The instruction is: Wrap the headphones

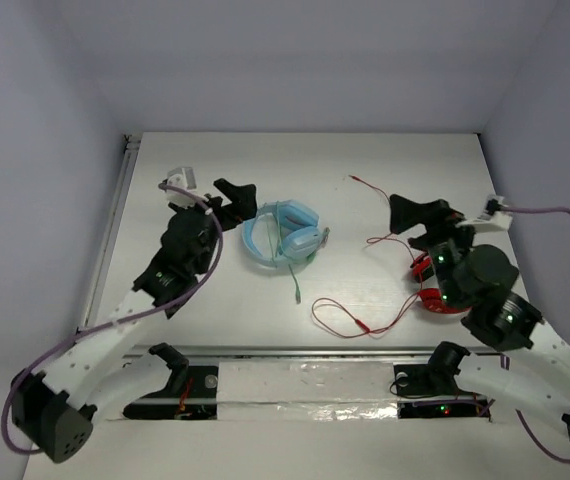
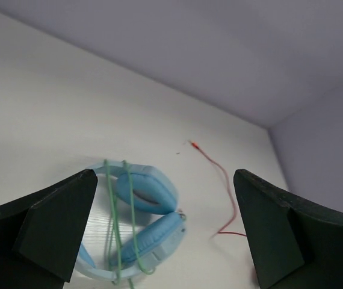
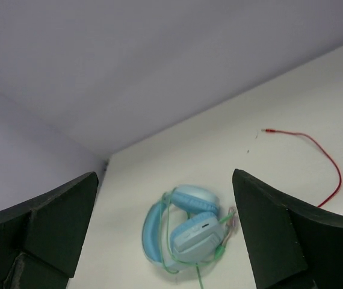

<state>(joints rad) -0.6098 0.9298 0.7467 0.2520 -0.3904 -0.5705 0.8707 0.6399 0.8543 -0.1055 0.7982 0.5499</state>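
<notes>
**Item: headphones** (image 1: 283, 237), light blue, over-ear. They lie flat on the desk (image 1: 365, 160), left of its middle.

**Position against the hands**
- left hand (image 1: 237, 203) – fingers spread wide and holding nothing. It sits just beside the headband's left curve, apart from it. In the left wrist view the cups lie low between the two fingers.
- right hand (image 1: 413, 222) – also spread wide and empty, well apart to the right. It hangs over the red headphones (image 1: 435, 297).

**Edges and open room**
- Bare desk runs from the item back to the far wall (image 1: 305, 60).
- A metal rail (image 1: 115, 220) lines the desk's left edge, beyond the left arm.
- To the right, a strip of bare desk separates the item from the red cable (image 1: 355, 322), which loops toward the near edge. Its far end lies loose near the back.

**Appearance**
- Two oval padded cups lie close together, with the pale band arcing round their left side.
- The mint-green cable (image 1: 293, 280) crosses the cups and band in several loops. A short tail trails toward the near edge.
</notes>
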